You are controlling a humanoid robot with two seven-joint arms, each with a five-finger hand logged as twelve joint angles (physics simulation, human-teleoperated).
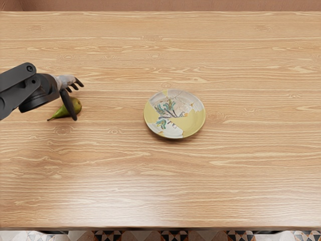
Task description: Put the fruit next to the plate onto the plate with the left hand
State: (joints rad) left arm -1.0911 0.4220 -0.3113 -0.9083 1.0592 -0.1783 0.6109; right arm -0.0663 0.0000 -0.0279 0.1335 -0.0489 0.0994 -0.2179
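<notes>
One pear (77, 105) lay at the left of the frame, on its side on the wooden table (200, 181), with its thin stem end pointing toward the lower left and its fat end toward the right. It was well apart from the plate (193, 121), which sat just right of the frame's centre with nothing on it.

My left hand (67, 88) hung right over the pear, and the arm came in from the left edge. The fingers (76, 84) were spread wide toward the right and the thumb (70, 107) pointed down across the front of the fruit. I held nothing. From this view I could not tell whether the thumb touched the skin or only stood in front of it.

I judged the pear to be light and fairly firm, with a smooth, rounded skin that could slip or roll away if pushed from one side. The narrow neck offered little to hold and would let the heavy end swing. The wide belly looked like the better place, with the thumb on the near side and the fingers on the far side, closing evenly and not hard enough to bruise it. The plate looked like glazed ceramic, so I thought the pear should be set down gently and near the middle, where it would be less likely to roll off the rim.
</notes>
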